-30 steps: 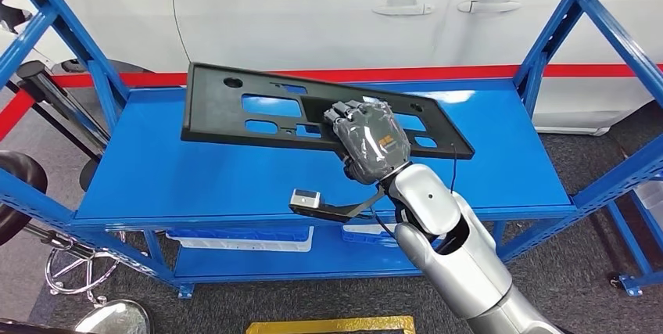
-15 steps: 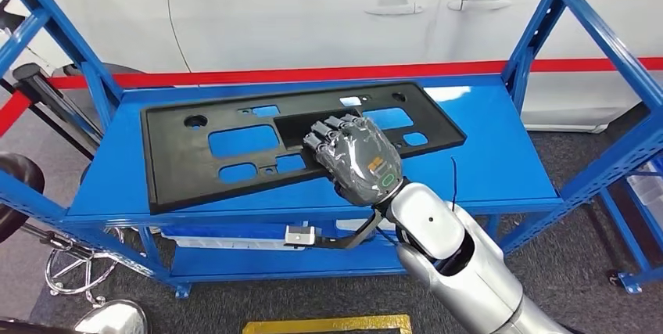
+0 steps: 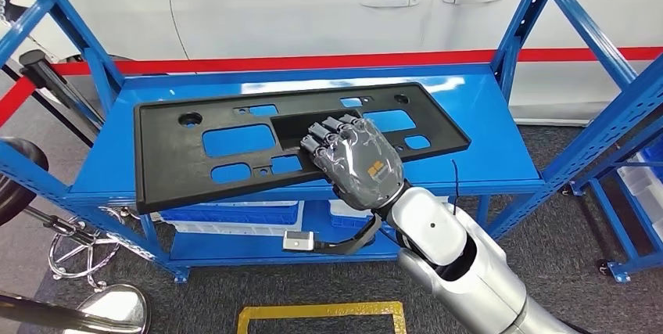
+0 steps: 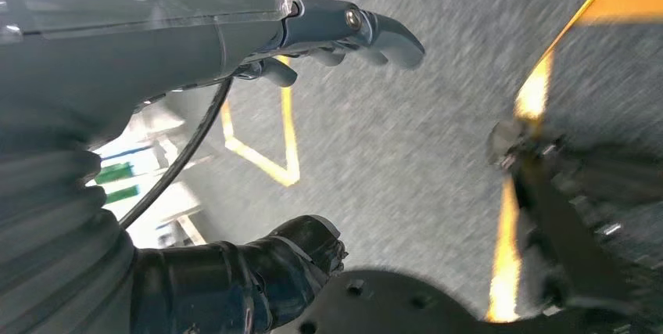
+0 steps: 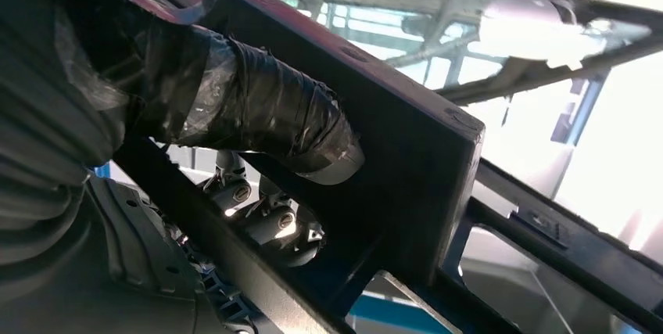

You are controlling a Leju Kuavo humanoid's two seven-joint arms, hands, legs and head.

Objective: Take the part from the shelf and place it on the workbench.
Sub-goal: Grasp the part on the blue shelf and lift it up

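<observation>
Item 1, nearest you: right hand (image 3: 356, 158), fingers through a cutout and thumb (image 5: 266, 115) under the edge, gripping the part (image 3: 234, 142); left hand (image 4: 344, 33) hangs over the floor, holding nothing, fingers loosely apart. Item 2: the part, a long black panel, near edge jutting past the blue shelf (image 3: 500, 154) front. Judge the pick done; you have the carry and placing left, workbench unseen.

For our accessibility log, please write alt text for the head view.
The robot's right hand grips a long black plastic panel with cut-outs over a blue metal shelf. A white car stands behind.
</observation>
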